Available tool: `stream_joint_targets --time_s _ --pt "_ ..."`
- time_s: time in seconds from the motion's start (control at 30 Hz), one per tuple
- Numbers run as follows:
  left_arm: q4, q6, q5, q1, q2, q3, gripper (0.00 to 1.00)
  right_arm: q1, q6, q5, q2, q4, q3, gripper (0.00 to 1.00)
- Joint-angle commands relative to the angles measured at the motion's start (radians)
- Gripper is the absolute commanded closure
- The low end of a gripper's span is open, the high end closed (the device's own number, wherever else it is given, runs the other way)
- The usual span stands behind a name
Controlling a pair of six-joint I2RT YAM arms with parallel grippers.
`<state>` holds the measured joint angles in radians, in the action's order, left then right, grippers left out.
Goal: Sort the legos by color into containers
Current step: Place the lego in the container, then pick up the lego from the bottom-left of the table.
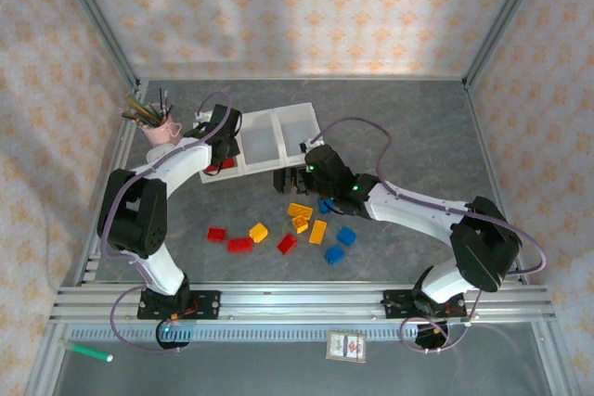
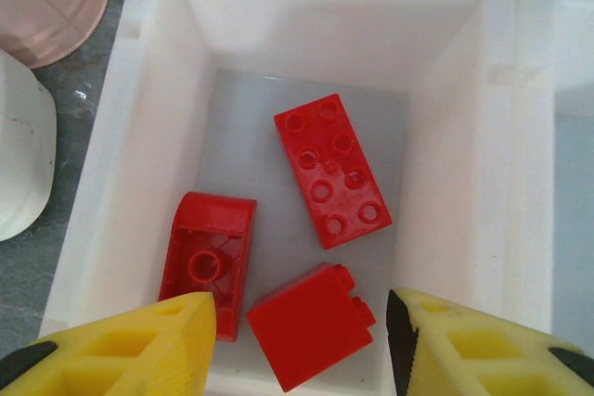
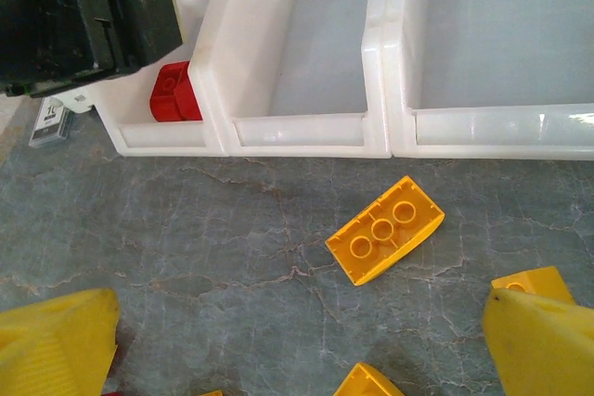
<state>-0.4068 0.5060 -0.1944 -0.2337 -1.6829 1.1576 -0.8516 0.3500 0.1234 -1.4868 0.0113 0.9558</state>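
Hovering over the left bin (image 2: 445,90), the left claw (image 2: 302,314) has its fingers apart and holds nothing; three red bricks (image 2: 329,169) lie inside. The right claw (image 3: 299,322) gapes wide and empty above the table (image 3: 232,229), near a yellow brick (image 3: 385,229) lying in front of the middle bin (image 3: 297,127). Loose bricks (image 1: 288,229) in red, yellow and blue are scattered nearby.

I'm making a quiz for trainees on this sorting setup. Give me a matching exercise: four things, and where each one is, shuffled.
1 left gripper
2 right gripper
3 pink cup
4 green marker

A over the table by a yellow brick
B left of the bins
C over the leftmost bin, above red bricks
D alone at the near left corner

Pairs: 1-C, 2-A, 3-B, 4-D
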Motion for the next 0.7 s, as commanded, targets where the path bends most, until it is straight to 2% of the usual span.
stream_joint_targets --time_s 0.0,0.1,0.23,0.33,0.43,0.67 --pt "-0.035 -0.018 0.027 -0.003 0.094 -0.014 0.44 0.003 -0.047 0.003 -0.003 0.014 0.027 0.0" --pt "-0.059 -0.018 0.046 -0.003 0.167 -0.058 0.43 0.004 -0.074 0.011 -0.005 0.027 0.026 0.0" --pt "-0.091 -0.011 0.074 -0.024 0.278 -0.136 0.32 -0.001 -0.091 0.043 -0.005 0.062 0.032 0.0" --pt "-0.151 0.022 0.058 -0.059 0.352 -0.189 0.28 -0.019 -0.102 0.061 0.008 0.062 0.016 0.0" --pt "-0.237 0.074 0.003 -0.105 0.418 -0.229 0.27 -0.047 -0.122 0.064 0.016 0.055 -0.01 0.0" --pt "-0.376 0.323 -0.04 -0.246 0.556 -0.338 0.25 -0.105 -0.146 0.117 0.001 -0.008 -0.061 0.0"
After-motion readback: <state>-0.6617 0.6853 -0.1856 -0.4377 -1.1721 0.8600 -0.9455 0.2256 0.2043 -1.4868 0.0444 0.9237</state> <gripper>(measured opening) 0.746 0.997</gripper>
